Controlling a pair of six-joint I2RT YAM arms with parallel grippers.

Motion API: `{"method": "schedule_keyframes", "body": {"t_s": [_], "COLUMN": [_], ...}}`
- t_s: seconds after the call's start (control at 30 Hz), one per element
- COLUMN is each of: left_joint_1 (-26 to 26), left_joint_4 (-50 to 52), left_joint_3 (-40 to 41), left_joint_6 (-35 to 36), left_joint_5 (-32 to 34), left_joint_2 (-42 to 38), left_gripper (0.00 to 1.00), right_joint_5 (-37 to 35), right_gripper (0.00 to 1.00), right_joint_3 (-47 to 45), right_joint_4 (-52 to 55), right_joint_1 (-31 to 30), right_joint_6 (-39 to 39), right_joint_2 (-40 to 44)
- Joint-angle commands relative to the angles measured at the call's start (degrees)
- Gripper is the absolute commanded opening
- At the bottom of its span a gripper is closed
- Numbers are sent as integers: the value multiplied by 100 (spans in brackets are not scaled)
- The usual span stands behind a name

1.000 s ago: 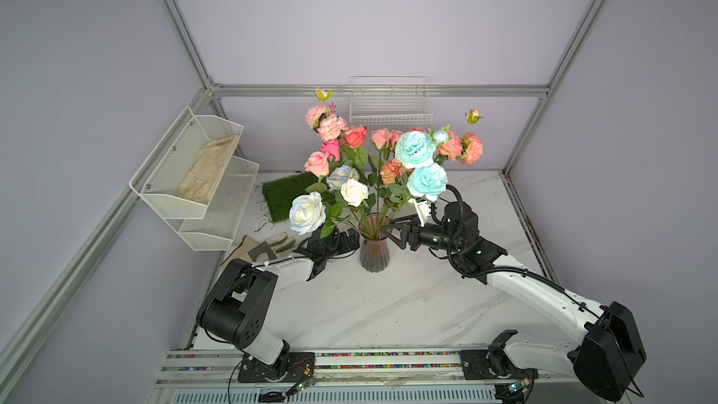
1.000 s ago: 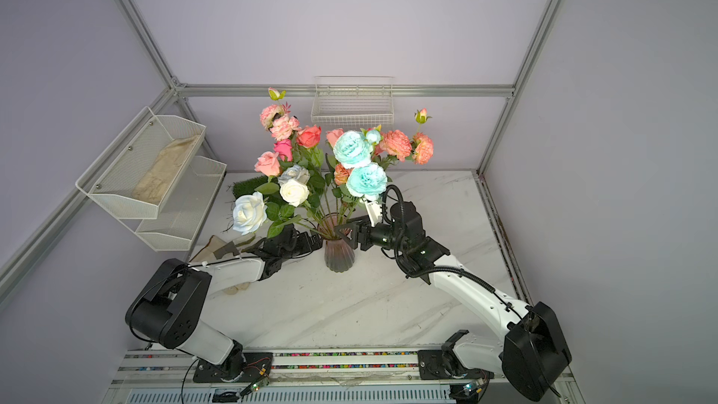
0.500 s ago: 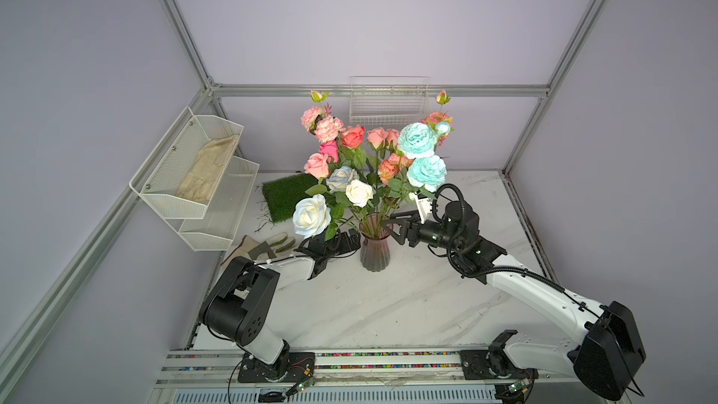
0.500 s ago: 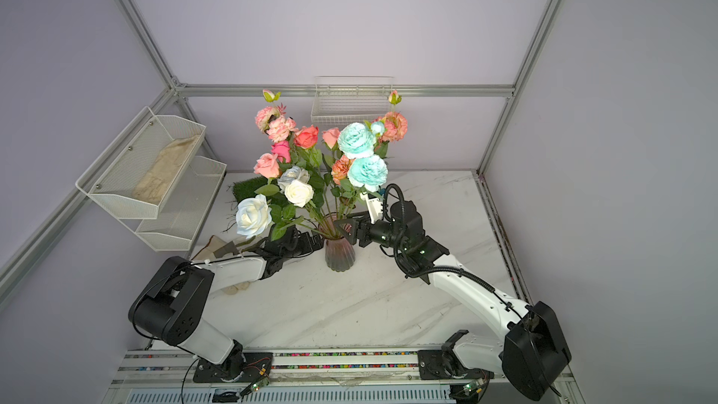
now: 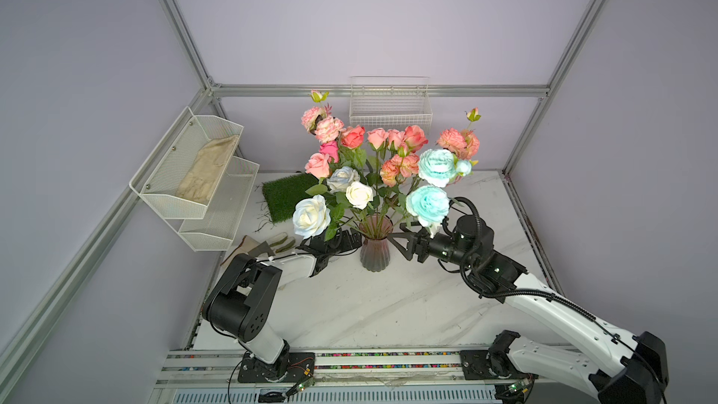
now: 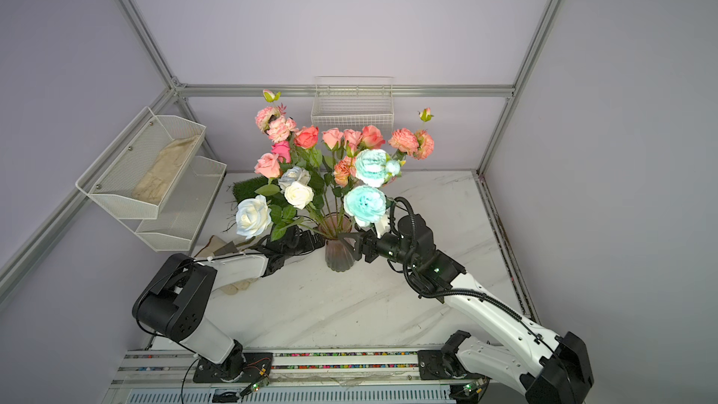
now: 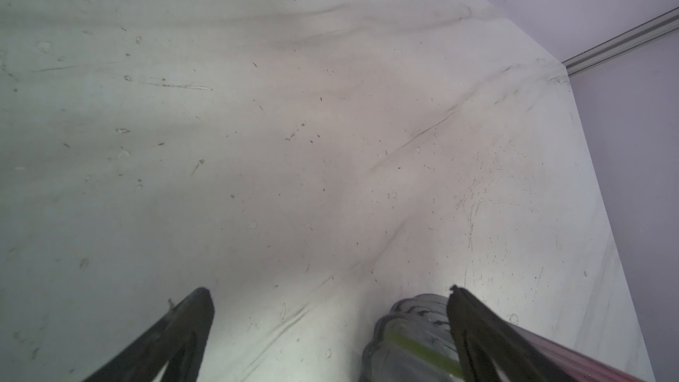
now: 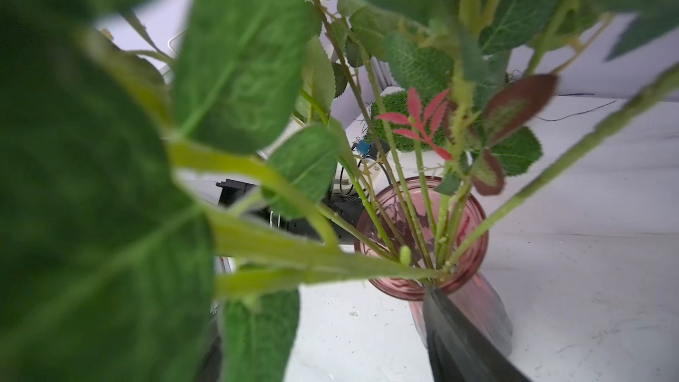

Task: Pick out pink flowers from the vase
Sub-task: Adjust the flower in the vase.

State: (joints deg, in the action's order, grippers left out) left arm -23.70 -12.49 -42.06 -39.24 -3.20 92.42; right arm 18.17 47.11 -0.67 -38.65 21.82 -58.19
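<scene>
Pink flowers (image 5: 377, 137) stood in the vase (image 5: 375, 254), stems gathered at its mouth and heads fanned out above it, mixed with white roses (image 5: 311, 216) and aqua blooms (image 5: 428, 204). The vase stood upright on the table (image 5: 388, 305).

The left claw (image 5: 349, 242) lay low over the table just beside the vase, beneath the largest white rose. In the left wrist view its fingers (image 7: 191, 325) were spread wide, and the lower part of the vase showed partly behind one of them. Nothing was clamped; contact with the glass could not be confirmed.

The right claw (image 5: 400, 246) sat on the opposite side of the vase, near rim height and under the lower aqua bloom. Its jaws stood apart. In the right wrist view one finger (image 8: 455, 336) crossed in front of the vase wall just below the rim, while the other was hidden behind blurred leaves (image 8: 110, 214). No stem was seen pinched.

A green grass mat (image 5: 285, 196) lay behind the vase.
</scene>
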Motion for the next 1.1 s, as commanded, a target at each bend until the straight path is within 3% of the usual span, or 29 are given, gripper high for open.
{"method": "schedule_keyframes", "body": {"t_s": [0.0, 0.5, 0.7, 0.8, 1.07], "left_joint_1": [-20, -20, -19, -20, -27], "left_joint_4": [-53, 88, 113, 122, 124], "left_joint_3": [-355, -505, -498, -482, -556], "left_joint_6": [68, 175, 204, 215, 161], "left_joint_5": [-67, -38, -41, -41, -169], "left_joint_2": [15, 77, 39, 21, 109], "left_gripper": [100, 100, 100, 100, 100], "right_joint_5": [-477, -1120, -1969, -2313, -2172], "right_gripper": [75, 78, 77, 75, 69], "right_joint_3": [-243, -618, -873, -869, -229], "right_joint_4": [461, 1184, 1143, 642, -495], "right_joint_1": [-4, -2, 10, 8, 135], "right_joint_6": [69, 85, 128, 126, -90], "right_joint_2": [388, 1337, 1513, 1241, -552]}}
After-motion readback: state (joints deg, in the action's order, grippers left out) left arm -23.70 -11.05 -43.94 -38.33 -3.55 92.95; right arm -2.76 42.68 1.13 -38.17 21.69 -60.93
